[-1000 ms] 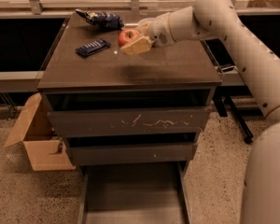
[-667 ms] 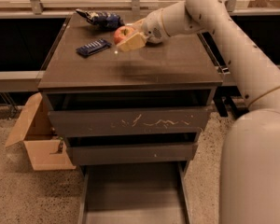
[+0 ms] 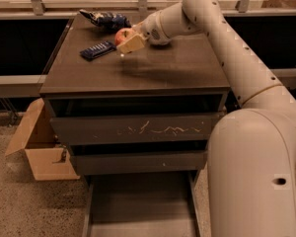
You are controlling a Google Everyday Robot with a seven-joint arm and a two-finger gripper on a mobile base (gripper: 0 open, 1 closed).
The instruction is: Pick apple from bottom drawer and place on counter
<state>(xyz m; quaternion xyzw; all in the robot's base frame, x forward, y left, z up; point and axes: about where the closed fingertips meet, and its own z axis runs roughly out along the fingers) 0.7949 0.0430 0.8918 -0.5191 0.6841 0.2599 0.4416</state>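
Since a second ago the gripper has shifted left and a little toward the back of the counter, and the arm's pale lower housing now fills much more of the right side of the view. The gripper's tan fingers are closed around the apple, whose red and yellowish skin shows on the gripper's left side. Apple and gripper hang over the counter's back-left part, with a soft shadow on the glossy top below them, nearer the counter's front edge.

A dark blue flat packet lies on the counter just left of the apple, and a blue crumpled bag lies at the counter's back edge. Below the counter's front edge comes the scratched drawer front, then a plain drawer front, and the bottom drawer is pulled out, its flat tray bare. A cardboard box stands open on the floor left of the counter's cabinet.
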